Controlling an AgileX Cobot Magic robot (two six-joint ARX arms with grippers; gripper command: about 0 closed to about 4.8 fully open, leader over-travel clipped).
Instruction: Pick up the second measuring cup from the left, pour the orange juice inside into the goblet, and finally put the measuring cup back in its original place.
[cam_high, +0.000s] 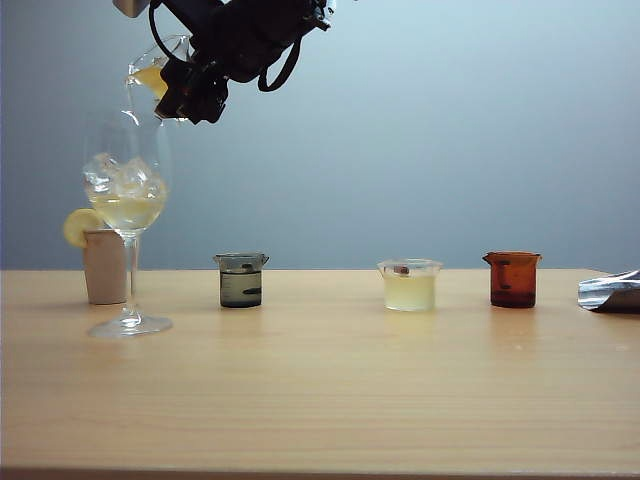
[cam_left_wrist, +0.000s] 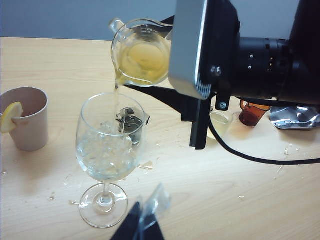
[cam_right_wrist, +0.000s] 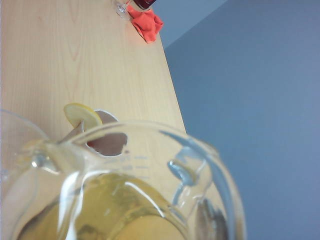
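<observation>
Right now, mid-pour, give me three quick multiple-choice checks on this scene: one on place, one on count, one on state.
1. Where is the measuring cup?
A. Standing on the table between the other cups
B. Held tilted above the goblet by the right gripper
C. Lying inside the goblet

2. How many small cups stand in the row on the table to the right of the goblet in the exterior view?
A. Three
B. Five
C. One

3. What is the state of the orange juice?
A. All still in an upright cup
B. Spilled across the table
C. Partly in the tipped cup, running thinly from its lip into the goblet

Answers: 1 B, the cup hangs tipped over the glass; 2 A, smoky grey beaker, pale cup, amber cup; 3 C, a thin stream shows in the left wrist view.
</observation>
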